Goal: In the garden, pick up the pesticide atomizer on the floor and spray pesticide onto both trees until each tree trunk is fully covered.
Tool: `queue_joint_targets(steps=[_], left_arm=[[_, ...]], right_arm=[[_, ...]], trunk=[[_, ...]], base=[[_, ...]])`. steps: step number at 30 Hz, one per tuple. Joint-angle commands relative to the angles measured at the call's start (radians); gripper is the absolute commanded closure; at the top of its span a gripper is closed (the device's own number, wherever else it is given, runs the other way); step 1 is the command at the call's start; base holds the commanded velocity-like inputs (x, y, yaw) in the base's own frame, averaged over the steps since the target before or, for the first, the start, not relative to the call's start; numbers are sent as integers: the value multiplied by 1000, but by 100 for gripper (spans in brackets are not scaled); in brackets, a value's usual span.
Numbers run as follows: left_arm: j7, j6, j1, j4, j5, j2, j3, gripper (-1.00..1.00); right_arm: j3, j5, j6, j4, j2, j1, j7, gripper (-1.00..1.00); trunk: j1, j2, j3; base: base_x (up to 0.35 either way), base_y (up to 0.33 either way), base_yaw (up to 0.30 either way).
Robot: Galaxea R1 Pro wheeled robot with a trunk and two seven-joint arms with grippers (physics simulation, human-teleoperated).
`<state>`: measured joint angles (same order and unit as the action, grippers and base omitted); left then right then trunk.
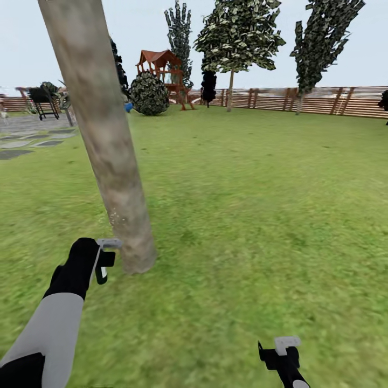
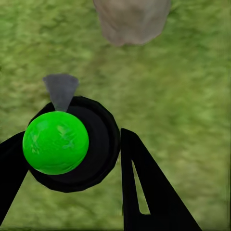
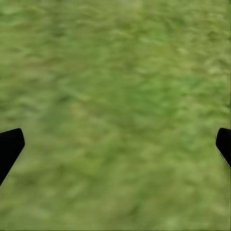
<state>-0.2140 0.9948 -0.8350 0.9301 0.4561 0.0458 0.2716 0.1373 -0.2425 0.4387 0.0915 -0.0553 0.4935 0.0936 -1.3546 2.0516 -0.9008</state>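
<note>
Step in hand, by judgement: spraying the near tree trunk (image 1: 102,134). The left gripper (image 1: 102,264) is clenched on the pesticide atomizer (image 2: 72,142), its green cap seated between the fingers (image 2: 149,192). The trunk base stands just beyond the gripper's tips, close but apart. Keep the nozzle aimed at the bark and sweep the full height, since coverage must be complete. The right gripper (image 1: 280,353) hangs released, fingertips (image 3: 9,144) spread wide over bare grass lawn (image 1: 258,205).
</note>
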Motion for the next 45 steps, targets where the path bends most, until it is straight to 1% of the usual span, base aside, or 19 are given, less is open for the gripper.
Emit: queue_joint_targets(steps=[1,5,12,22,27,29,32,37,41,43,44,45], left_arm=[[-10,3,-1,1,12,-1,2,100],[-10,4,-1,0,10,-5,-12,100],[-10,4,-1,-1,8,-7,-15,100],[-10,2,2,-21,11,3,-12,100],[-8,-3,37,-24,11,8,-8,100],[-7,-6,53,-28,12,10,-6,100],[-6,-8,62,-29,14,15,-5,100],[-5,-11,65,-30,15,21,-4,100],[-6,-15,65,-30,15,18,-11,100],[-7,-17,71,-46,12,19,-10,100],[-7,-24,76,-61,10,18,-9,100],[-7,-53,80,-72,9,17,-8,100]], right_arm=[[7,-11,3,-1,0,0,3,-100],[8,-11,3,-1,0,0,3,-100],[8,-11,3,-1,-1,0,4,-100],[8,-11,3,-1,0,0,3,-100],[8,-11,3,-1,0,0,3,-100],[8,-11,3,-1,0,0,3,-100],[8,-11,3,-1,0,0,3,-100],[7,-11,3,-1,1,0,3,-100],[7,-11,3,-1,1,0,2,-100],[7,-11,3,-1,1,0,3,-100],[7,-11,3,-1,1,0,3,-100],[7,-11,3,-1,1,0,3,-100]], trunk=[[0,0,-1],[0,0,-1],[0,0,-1],[0,0,-1],[0,0,-1],[0,0,-1],[0,0,-1],[0,0,-1],[0,0,-1],[0,0,-1],[0,0,-1],[0,0,-1]], base=[[106,-275,276],[131,-275,111],[124,-275,4],[96,-275,0],[96,-275,15],[99,-275,164],[103,-275,245],[145,-247,273],[122,-108,277],[22,-16,277],[9,-6,223],[4,-3,96]])
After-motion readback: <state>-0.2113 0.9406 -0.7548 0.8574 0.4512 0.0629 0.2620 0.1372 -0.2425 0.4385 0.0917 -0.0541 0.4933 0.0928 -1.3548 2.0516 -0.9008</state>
